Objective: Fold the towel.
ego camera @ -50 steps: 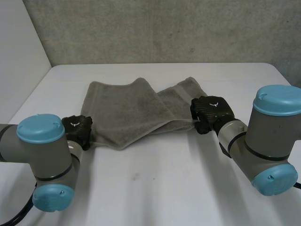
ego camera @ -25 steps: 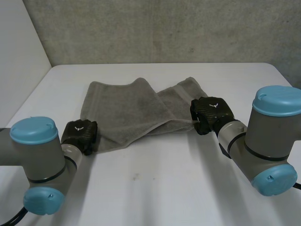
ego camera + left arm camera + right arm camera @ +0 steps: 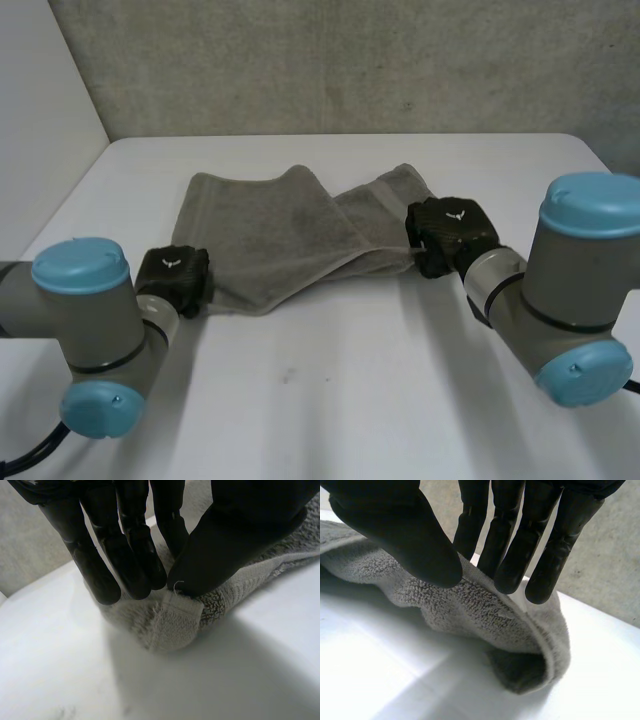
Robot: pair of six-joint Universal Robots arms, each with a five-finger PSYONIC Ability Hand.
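While the rumpled grey terry towel (image 3: 290, 235) lies on the white surface (image 3: 350, 380), the left robot hand (image 3: 172, 280) pinches its hemmed corner and the right robot hand (image 3: 450, 232) seemingly pinches its folded edge.

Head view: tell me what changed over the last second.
The left hand edged slightly toward the near left corner of the grey terry towel as its arm swung. The right hand, at the towel's right end, shifted a touch farther from the camera. Both now pinch the cloth between fingers and thumb. The towel lies rumpled on the white table as before.
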